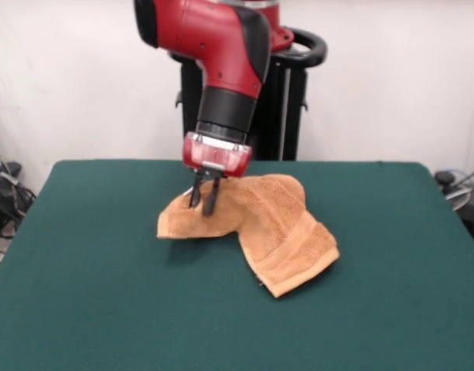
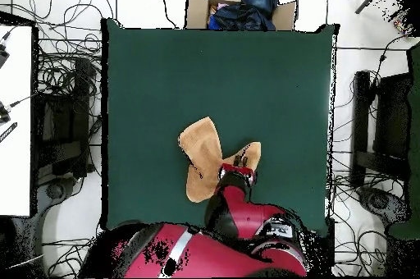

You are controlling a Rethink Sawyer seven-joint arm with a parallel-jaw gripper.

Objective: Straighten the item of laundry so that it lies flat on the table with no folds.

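The orange-tan towel (image 1: 271, 220) lies crumpled and folded near the middle of the dark green table (image 1: 82, 278). One lobe spreads left and a banded corner points toward the front right. In the overhead view the towel (image 2: 201, 157) sits in the lower middle of the table (image 2: 205, 70), close to the robot's side. My gripper (image 1: 202, 202) comes down from the red arm onto the towel's upper left part. Its fingers stand close together and pinch the cloth there. In the overhead view the gripper (image 2: 240, 162) is over the towel's right lobe. A small white tag shows just left of the fingers in the front view.
The robot's black pedestal (image 1: 287, 93) stands behind the table. A cardboard box with dark cloth (image 2: 242, 9) sits beyond the table's far edge in the overhead view. Cables and black stands (image 2: 373, 128) lie on the floor at both sides.
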